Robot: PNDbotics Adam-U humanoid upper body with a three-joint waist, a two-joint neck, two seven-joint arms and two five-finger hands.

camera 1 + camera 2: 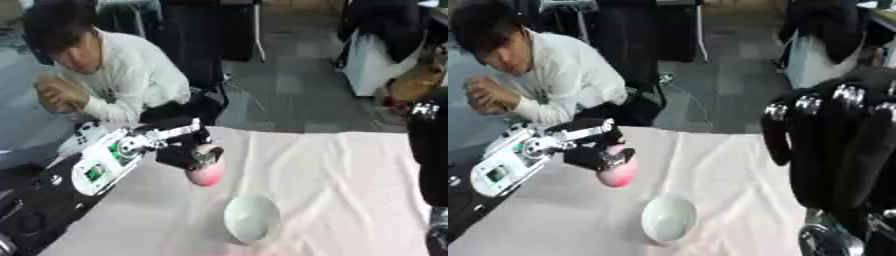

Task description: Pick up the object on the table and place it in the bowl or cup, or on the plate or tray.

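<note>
My left hand [182, 150] reaches in from the left and is shut on a pink round object [207, 172], which hangs below the fingers above the table. A pale green bowl [252, 218] stands on the white tablecloth just right of and nearer than the pink object. My right hand [842, 145] is raised close to the camera at the right, its dark fingers straight and pointing down, holding nothing.
The table carries a white cloth [341, 190] with folds. Its left edge runs beside my left arm. A seated person is beyond the far left corner, not touching anything on the table. Chairs and bags stand further back.
</note>
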